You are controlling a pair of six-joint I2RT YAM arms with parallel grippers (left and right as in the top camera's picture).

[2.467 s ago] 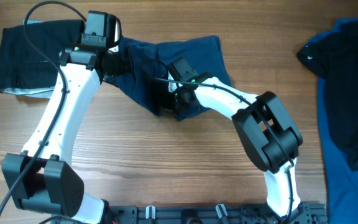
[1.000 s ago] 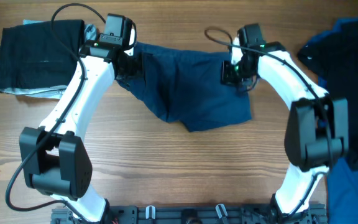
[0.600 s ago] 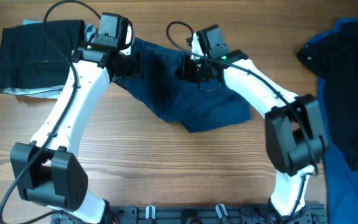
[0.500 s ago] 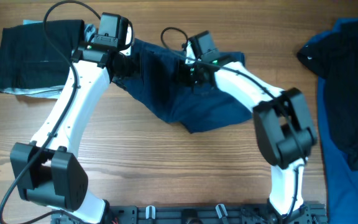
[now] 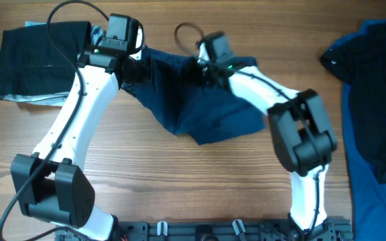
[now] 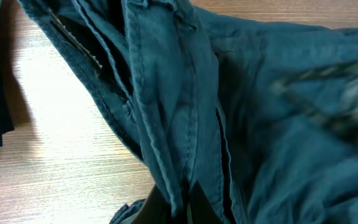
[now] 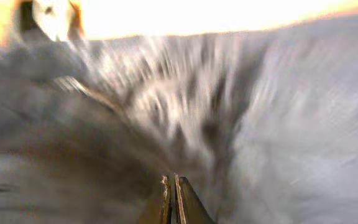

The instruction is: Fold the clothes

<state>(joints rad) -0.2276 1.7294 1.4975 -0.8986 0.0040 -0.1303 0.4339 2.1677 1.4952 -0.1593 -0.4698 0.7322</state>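
Shorts (image 5: pixel 203 114), navy, denim-like: one pair, lying half-bunched on the tabletop (image 5: pixel 179 194) between the two arms. Left pincer (image 6: pixel 179 202) is clamped tight on a waistband seam at the left end. Right pincer (image 5: pixel 208 65) is also closed, apparently nipping the upper edge, though its own view is smeared by motion. Risks: so thin a pinch may slip off the thick seam; a fast right-hand sweep may drag the layers askew and leave a crooked fold. Nearby: folded dark garment (image 5: pixel 39 60) far left, blue heap (image 5: pixel 377 94) far right. Containers: none seen, so no contents to list.
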